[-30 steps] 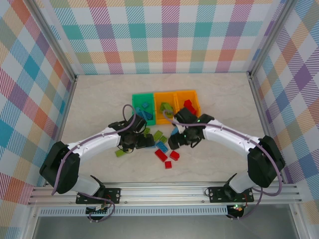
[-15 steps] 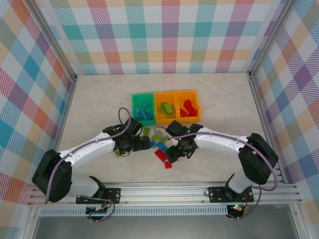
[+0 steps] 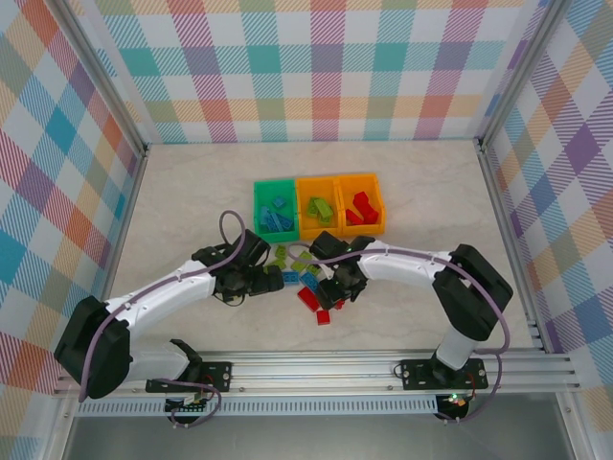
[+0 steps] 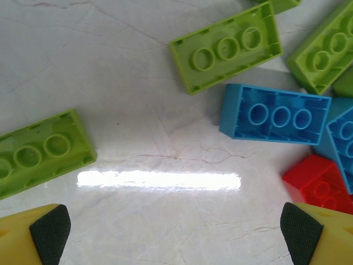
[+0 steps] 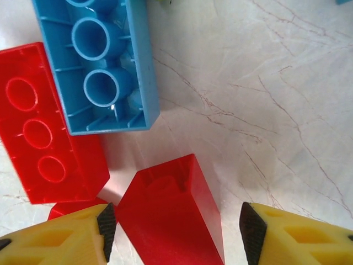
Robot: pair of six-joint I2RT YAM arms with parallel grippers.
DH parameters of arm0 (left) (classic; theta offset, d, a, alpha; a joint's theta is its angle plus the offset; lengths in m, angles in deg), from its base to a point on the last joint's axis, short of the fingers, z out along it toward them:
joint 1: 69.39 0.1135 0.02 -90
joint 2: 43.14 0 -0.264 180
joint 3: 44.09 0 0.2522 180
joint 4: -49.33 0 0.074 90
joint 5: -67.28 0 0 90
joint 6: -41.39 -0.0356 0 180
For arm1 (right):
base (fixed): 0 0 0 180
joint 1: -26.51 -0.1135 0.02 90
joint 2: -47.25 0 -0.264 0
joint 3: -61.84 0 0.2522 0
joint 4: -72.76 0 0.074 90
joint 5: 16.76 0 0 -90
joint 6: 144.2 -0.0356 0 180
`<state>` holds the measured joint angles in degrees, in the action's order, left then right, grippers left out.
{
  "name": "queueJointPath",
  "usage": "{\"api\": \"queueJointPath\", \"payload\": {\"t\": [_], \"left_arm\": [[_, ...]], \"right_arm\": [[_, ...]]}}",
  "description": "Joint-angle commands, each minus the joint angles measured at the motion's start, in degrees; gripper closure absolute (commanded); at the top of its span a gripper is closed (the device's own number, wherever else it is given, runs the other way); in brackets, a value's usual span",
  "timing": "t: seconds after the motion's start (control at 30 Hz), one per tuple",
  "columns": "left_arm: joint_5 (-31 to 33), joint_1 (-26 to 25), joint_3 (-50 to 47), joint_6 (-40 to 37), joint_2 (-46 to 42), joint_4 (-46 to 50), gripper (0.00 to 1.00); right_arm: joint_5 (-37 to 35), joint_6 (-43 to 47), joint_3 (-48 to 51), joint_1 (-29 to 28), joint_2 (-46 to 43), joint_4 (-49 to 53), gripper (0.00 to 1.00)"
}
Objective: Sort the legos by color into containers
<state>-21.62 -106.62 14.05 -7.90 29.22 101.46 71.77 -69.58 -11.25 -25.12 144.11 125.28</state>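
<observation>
Tabletop (image 3: 192,192) | grn bin (image 3: 257,206): blue legos (image 3: 278,216) | mid bin (image 3: 318,180): lime (image 3: 321,209) | rt bin (image 3: 379,206): red (image 3: 359,208)

3 bins: 1 green bin (image 3: 257,206), 2 orange bins (image 3: 319,181). Ahead of the left pincer (image 4: 176,226): 5 lime bricks (image 4: 226,47), 2 blue bricks (image 4: 276,116), 1 red brick (image 4: 320,185). At the right pincer (image 5: 174,232): 1 red block (image 5: 171,221) between the fingers, then 1 red block (image 5: 47,127) and 1 blue block (image 5: 102,61) just beyond. Bricks inside the bins are too small to count.
</observation>
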Motion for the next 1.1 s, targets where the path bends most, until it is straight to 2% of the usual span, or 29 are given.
{"api": "queueJointPath", "payload": {"t": [0.0, 0.2, 0.4, 0.63, 0.83, 0.93, 1.07], "left_arm": [[1.75, 1.61, -0.77, 1.52, -1.57, 4.51, 0.0], [3.73, 4.76, -0.56, -2.09, -3.7, 7.7, 0.0], [3.97, 7.98, -0.71, -4.89, -4.45, 9.53, 0.0], [4.29, 11.41, -0.02, -6.08, -4.34, 11.41, 0.0], [5.63, 11.92, 1.84, -7.6, -2.79, 12.69, 0.0], [6.51, 11.97, 2.3, -8.38, -2.06, 13.12, 0.0], [5.84, 11.92, 1.78, -8.31, -1.95, 12.86, 0.0]], "right_arm": [[1.03, 0.87, -0.97, -0.7, 0.74, 0.37, 0.4], [-0.35, 0.28, -0.63, -0.8, 1.53, 1.09, 0.51], [-1.41, -1.78, -1.6, -0.75, 2.24, 1.49, 0.71], [-4.85, -3.19, -3.31, 1.03, -3.79, 3.96, 0.74], [-6.36, -5.02, -8.21, 11.23, -8.86, 6.55, 0.74], [-5.24, -6.87, -13.04, 18.55, -7.32, 8.86, 0.74], [-3.36, -8.49, -20.42, 25.25, -2.56, 11.25, 0.74]]}}
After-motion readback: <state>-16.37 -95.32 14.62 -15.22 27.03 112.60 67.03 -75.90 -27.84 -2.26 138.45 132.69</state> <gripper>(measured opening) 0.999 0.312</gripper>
